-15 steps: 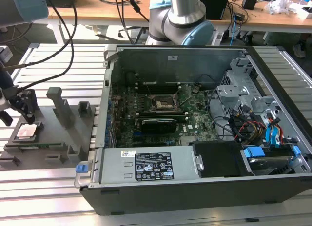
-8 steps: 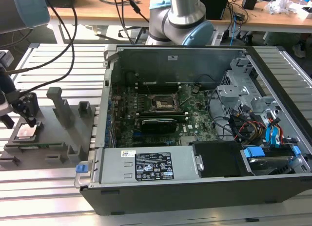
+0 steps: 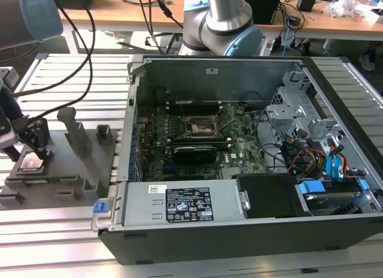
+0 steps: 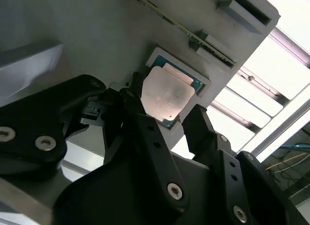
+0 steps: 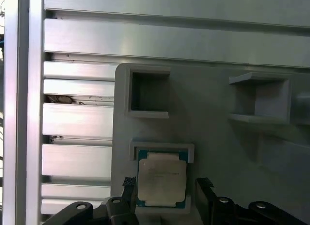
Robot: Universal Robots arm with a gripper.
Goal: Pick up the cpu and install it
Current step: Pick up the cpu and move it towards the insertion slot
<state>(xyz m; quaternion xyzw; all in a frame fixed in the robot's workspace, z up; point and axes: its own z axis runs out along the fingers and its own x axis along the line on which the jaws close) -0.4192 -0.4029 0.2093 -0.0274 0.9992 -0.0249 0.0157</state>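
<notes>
- The jaws are open and are not squeezing anything. One stands on each side of the cpu [image 5: 162,179]. In both wrist views there seems to be a little gap, so we think nothing is gripped yet.
- The cpu lies flat, shiny side up, right between the jaws. It sits in a small pocket of the grey tray [image 3: 72,170]. We think the pocket's low walls keep it from sliding.
- The jaws hang low, close to the tray. We think that is so their tips can reach the chip's thin edges.
- The open computer [image 3: 239,68] lies on its side on the bench [image 3: 60,74], well apart from the jaws. Its socket [image 3: 200,127] faces up, likely so a chip can go in from above.
</notes>
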